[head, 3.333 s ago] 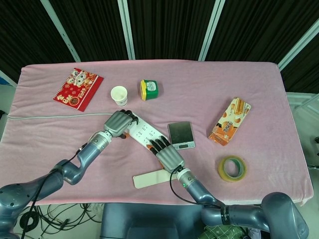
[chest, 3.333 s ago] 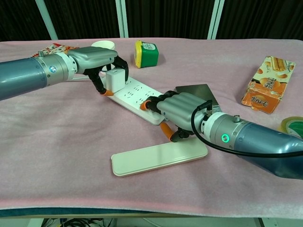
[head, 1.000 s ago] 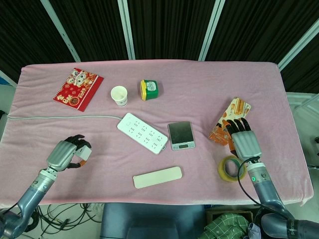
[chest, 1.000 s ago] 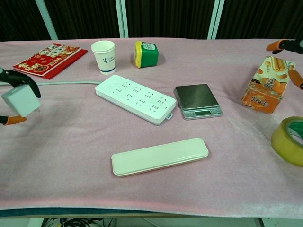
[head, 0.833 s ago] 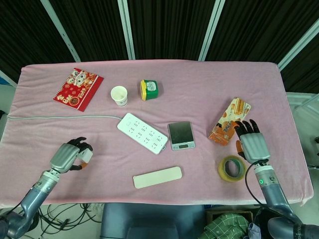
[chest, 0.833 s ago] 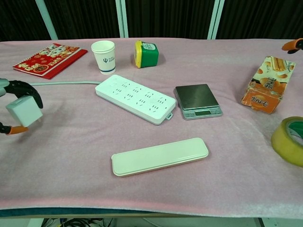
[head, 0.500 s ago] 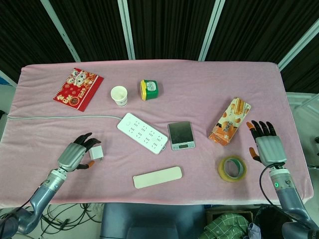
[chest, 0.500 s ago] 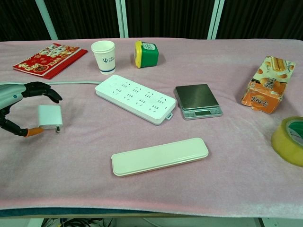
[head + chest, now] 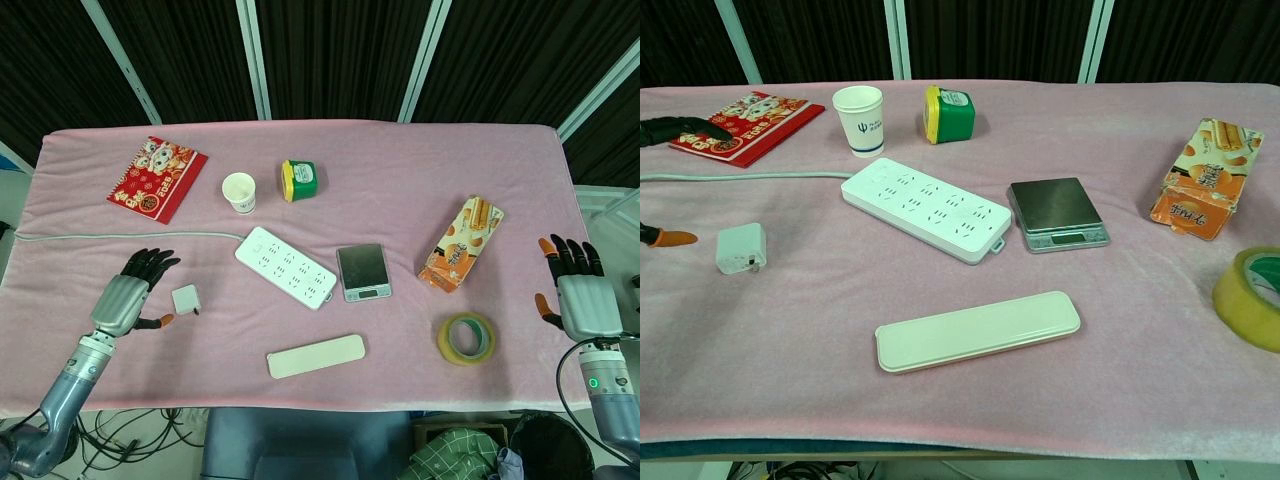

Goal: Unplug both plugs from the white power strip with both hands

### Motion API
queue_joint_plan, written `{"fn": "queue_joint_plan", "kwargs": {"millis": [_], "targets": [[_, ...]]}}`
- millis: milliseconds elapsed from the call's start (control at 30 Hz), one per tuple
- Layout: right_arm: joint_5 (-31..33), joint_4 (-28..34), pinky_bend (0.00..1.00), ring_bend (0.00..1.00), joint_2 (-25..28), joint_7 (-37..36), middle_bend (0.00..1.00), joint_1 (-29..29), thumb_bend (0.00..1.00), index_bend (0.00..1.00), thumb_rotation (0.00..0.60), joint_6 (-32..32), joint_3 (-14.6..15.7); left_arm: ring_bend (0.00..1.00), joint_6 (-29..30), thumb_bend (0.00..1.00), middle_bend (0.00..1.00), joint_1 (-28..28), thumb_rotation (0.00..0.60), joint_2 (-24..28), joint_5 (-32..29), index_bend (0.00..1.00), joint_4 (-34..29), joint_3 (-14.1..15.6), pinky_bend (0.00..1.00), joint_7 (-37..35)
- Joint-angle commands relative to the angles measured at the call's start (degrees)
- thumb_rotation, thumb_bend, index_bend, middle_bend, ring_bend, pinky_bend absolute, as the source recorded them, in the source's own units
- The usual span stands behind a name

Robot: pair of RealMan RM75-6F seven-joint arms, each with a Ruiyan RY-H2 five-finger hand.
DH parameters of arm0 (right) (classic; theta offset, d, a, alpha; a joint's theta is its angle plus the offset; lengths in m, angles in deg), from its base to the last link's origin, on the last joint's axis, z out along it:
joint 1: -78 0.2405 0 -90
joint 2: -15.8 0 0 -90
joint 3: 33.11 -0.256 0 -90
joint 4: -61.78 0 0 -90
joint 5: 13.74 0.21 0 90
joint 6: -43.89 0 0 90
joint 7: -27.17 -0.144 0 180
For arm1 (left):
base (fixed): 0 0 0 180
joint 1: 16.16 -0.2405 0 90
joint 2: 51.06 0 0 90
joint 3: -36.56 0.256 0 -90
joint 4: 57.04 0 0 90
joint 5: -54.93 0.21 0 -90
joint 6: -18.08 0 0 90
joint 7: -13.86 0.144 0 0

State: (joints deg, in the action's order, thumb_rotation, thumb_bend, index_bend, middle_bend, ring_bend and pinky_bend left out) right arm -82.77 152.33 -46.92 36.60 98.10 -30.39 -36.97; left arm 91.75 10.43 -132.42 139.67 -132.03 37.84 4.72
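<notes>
Both hands are open and hold nothing, fingers spread. The left hand (image 9: 122,299) hovers near the table's front-left edge, its fingertips (image 9: 670,237) barely entering the chest view; the right hand (image 9: 583,300) hovers past the right edge of the cloth (image 9: 400,175), out of the chest view.

A white plug (image 9: 185,299) lies loose on the cloth just right of the left hand, not touching it. The strip (image 9: 286,267) sits diagonally mid-table with every socket bare, its cord (image 9: 120,235) running off the left edge. No second plug can be made out.

Just right of the strip is a scale (image 9: 363,271), close but apart. A long white case (image 9: 315,355) lies in front, near the front edge. Open cloth spreads between plug and strip and along the front left. A cup (image 9: 239,191) and green tub (image 9: 298,179) stand behind the strip; a red notebook (image 9: 157,177) lies at back left. At right, a snack box (image 9: 461,243) and tape roll (image 9: 465,338) crowd the space near the right hand.
</notes>
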Motion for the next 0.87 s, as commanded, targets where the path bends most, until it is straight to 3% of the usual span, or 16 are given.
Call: {"fn": "queue_joint_plan", "kwargs": {"millis": [33, 167, 300, 333, 400, 433, 600, 867], "targets": [[-1.0, 0.7, 0.02, 0.04, 0.5, 0.1, 0.03, -1.7, 0.31, 0.00, 0.600, -1.9, 0.5, 0.00, 5.0, 0.15, 0.08, -3.6, 0.600, 8.1, -1.2, 0.15, -12.3, -0.1, 0.00, 10.0], [-3.1, 2.4, 0.02, 0.04, 0.5, 0.4, 0.03, -4.5, 0.31, 0.00, 0.600, -5.3, 2.1, 0.00, 10.6, 0.15, 0.08, -7.5, 0.600, 11.8, -1.6, 0.15, -20.0, 0.5, 0.00, 16.6], [-6.6, 4.1, 0.02, 0.04, -0.5, -0.1, 0.03, -8.3, 0.31, 0.00, 0.600, -9.9, 4.6, 0.00, 15.6, 0.15, 0.08, -11.8, 0.600, 13.6, -1.0, 0.15, -24.4, 2.2, 0.00, 18.3], [-5.6, 2.6, 0.02, 0.04, 1.8, -1.1, 0.03, -6.9, 0.31, 0.00, 0.600, -11.3, 1.1, 0.00, 16.8, 0.15, 0.08, -13.1, 0.600, 14.1, -0.7, 0.15, -25.4, 3.0, 0.00, 18.5], [-11.4, 1.8, 0.02, 0.04, 2.7, -4.3, 0.03, -14.1, 0.31, 0.00, 0.600, -15.9, 8.5, 0.00, 19.0, 0.15, 0.09, -15.4, 0.600, 14.9, -0.2, 0.15, -27.0, 4.2, 0.00, 18.6], [-13.6, 0.6, 0.02, 0.04, 2.0, -5.2, 0.03, -15.2, 0.31, 0.00, 0.600, -17.5, 9.5, 0.00, 20.0, 0.15, 0.09, -16.3, 0.600, 15.2, -0.1, 0.15, -27.6, 4.6, 0.00, 18.7], [-17.2, -2.3, 0.02, 0.04, -1.5, -4.1, 0.03, -16.4, 0.31, 0.00, 0.600, -19.1, 10.2, 0.00, 23.0, 0.16, 0.10, -20.5, 0.600, 15.9, -0.6, 0.15, -28.9, 6.2, 0.00, 18.9], [-19.1, -1.0, 0.02, 0.04, -2.0, -2.5, 0.03, -17.3, 0.31, 0.00, 0.600, -19.5, 9.9, 0.00, 21.2, 0.16, 0.10, -21.3, 0.600, 17.3, -1.2, 0.15, -30.8, 6.0, 0.00, 20.1]]}}
